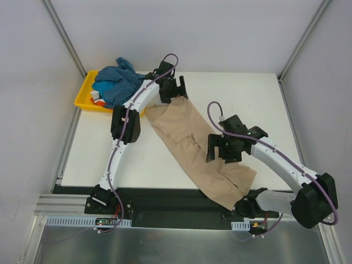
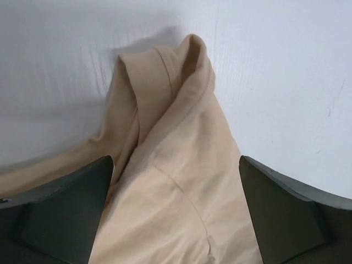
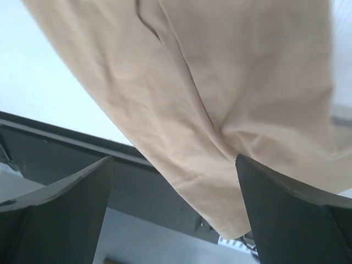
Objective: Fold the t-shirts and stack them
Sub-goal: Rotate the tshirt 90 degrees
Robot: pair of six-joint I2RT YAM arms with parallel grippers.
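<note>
At the near edge, the lower end of the beige t-shirt (image 1: 192, 146) hangs off the bench (image 1: 110, 159) onto the dark rail, close to the right arm's base. The right wrist view shows that corner drooping past the edge. The shirt runs as a long diagonal strip from there toward the far middle of the bench, creased and partly doubled over along its length.

The right end effector (image 3: 175, 176) hovers over the shirt's middle-to-lower part, released, with its fingers spread wide and nothing between them but cloth lying below. Farther back, the left end effector (image 2: 175, 181) is also released and is poised over the shirt's far end, where a sleeve or shoulder is rolled up into a raised ridge.

Beyond that, at the far left corner, the yellow tray (image 1: 82, 100) holds the teal-blue t-shirt (image 1: 115, 82) in a heap, with a bit of white and orange-red cloth (image 1: 98, 99) beside it.

The risks, as I judge them:
- **Slipping off:** a pull toward the near side would let the hanging end drag more cloth off the bench.
- **Uneven grasp:** closing on the rolled ridge may pinch several layers, or only one, so the fold comes out skewed.
- **Snagging:** the left arm passes just beside the teal heap and could catch it.
</note>
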